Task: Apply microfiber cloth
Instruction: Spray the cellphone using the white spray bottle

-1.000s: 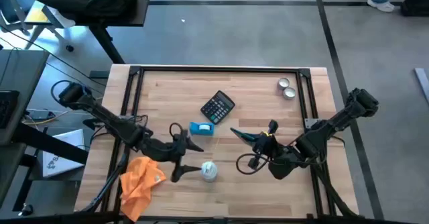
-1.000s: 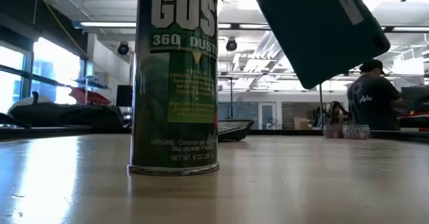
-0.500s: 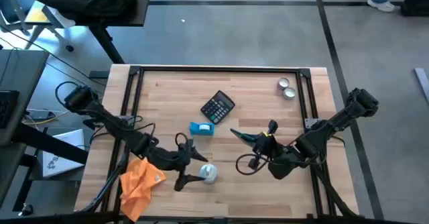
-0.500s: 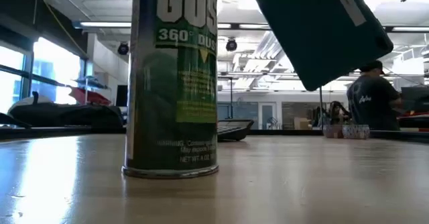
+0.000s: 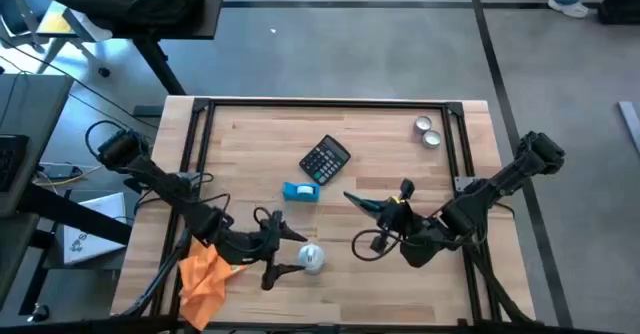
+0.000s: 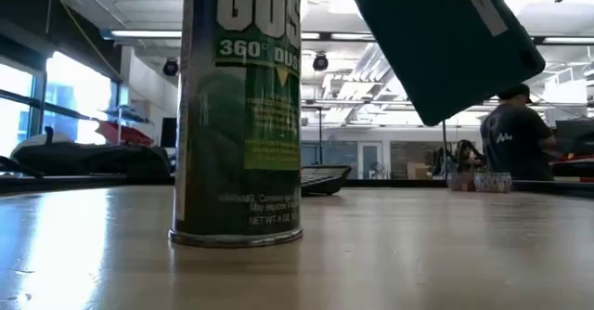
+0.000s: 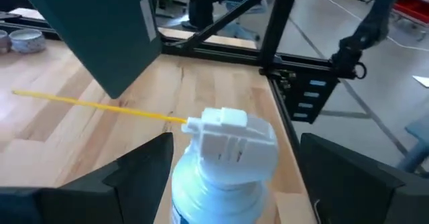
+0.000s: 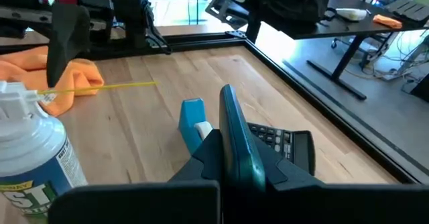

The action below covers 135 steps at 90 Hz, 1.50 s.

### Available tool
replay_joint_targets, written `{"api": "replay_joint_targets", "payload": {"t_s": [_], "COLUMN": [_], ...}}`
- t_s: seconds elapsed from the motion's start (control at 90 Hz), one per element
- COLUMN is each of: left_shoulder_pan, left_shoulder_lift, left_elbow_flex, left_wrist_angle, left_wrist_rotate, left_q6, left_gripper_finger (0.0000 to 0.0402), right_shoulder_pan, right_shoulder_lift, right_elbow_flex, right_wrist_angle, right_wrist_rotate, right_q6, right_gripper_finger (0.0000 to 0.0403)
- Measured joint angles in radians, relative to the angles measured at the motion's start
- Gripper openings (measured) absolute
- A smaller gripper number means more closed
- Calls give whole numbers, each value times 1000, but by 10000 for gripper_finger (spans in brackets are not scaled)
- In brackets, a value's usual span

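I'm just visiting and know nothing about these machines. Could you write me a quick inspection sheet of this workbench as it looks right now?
Surface: wooden table inside a dark frame, level.
Job's things: orange microfiber cloth crumpled at the near left edge, not held.
Clutter: duster spray can upright with a yellow straw; black calculator; small blue box; two small round tins in the far right corner.
Grippers: left gripper has its jaws open on either side of the can's top; right gripper is shut on a thin dark teal slab.
Cables: loops of cable along both arms.
Surroundings: a person stands in the room beyond; desks and a chair nearby.
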Motion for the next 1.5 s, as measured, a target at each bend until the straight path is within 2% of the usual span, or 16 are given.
{"api": "replay_joint_targets", "payload": {"t_s": [0.167,0.367,0.556,0.744,0.956,1.122,1.244,1.5], "left_shoulder_pan": [-19,-19,-16,-10,-8,2,14,25], "left_shoulder_lift": [54,60,72,133,151,151,151,151], "left_elbow_flex": [0,0,0,0,0,0,0,0], "left_wrist_angle": [63,75,102,209,211,213,218,232], "left_wrist_rotate": [-42,-92,-93,-92,-115,-116,-77,-72], "left_q6": [36,40,87,170,183,219,210,235], "left_gripper_finger": [305,305,305,305,305,305,305,305], "right_shoulder_pan": [0,-12,-66,-115,-184,-256,-280,-284], "right_shoulder_lift": [0,0,1,3,13,68,86,87], "right_elbow_flex": [0,0,0,0,0,0,0,0], "right_wrist_angle": [0,4,40,156,243,309,349,384], "right_wrist_rotate": [0,-7,-128,-200,-288,-386,-401,-401], "right_q6": [0,-1,-40,-168,-308,-390,-415,-441], "right_gripper_finger": [0,0,0,0,0,0,0,0]}}
